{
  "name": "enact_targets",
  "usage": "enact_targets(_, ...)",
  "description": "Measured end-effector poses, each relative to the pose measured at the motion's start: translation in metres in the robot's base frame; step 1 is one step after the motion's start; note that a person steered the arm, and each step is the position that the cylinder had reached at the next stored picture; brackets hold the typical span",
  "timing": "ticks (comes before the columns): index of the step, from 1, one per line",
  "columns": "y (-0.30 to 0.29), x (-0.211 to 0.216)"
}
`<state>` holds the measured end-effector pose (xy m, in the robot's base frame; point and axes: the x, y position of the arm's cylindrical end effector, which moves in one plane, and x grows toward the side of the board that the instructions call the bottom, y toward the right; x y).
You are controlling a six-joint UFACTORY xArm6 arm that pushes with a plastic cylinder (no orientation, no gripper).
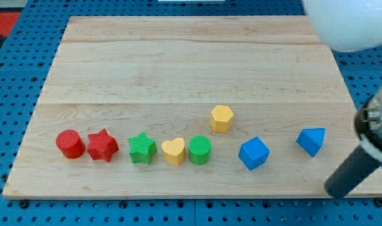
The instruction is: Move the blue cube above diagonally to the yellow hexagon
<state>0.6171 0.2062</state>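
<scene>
The blue cube [253, 153] sits on the wooden board [178, 63] near the view's bottom, just below and to the right of the yellow hexagon [221, 118]. My tip [334, 190] is at the board's bottom right edge, well to the right of the blue cube and below and to the right of a blue triangular block [311, 140]. The tip touches no block.
A row of blocks lies left of the cube: red cylinder [70, 144], red star [103, 145], green star [142, 149], yellow heart [174, 151], green cylinder [200, 150]. A blurred white arm part [347, 25] covers the top right corner.
</scene>
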Motion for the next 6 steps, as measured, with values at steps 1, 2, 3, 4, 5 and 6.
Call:
enact_targets(1, -0.002, 0.002)
enact_targets(2, -0.028, -0.002)
enact_targets(3, -0.092, -0.020)
enact_targets(4, -0.116, -0.045)
enact_targets(5, -0.116, -0.072)
enact_targets(6, -0.112, -0.112)
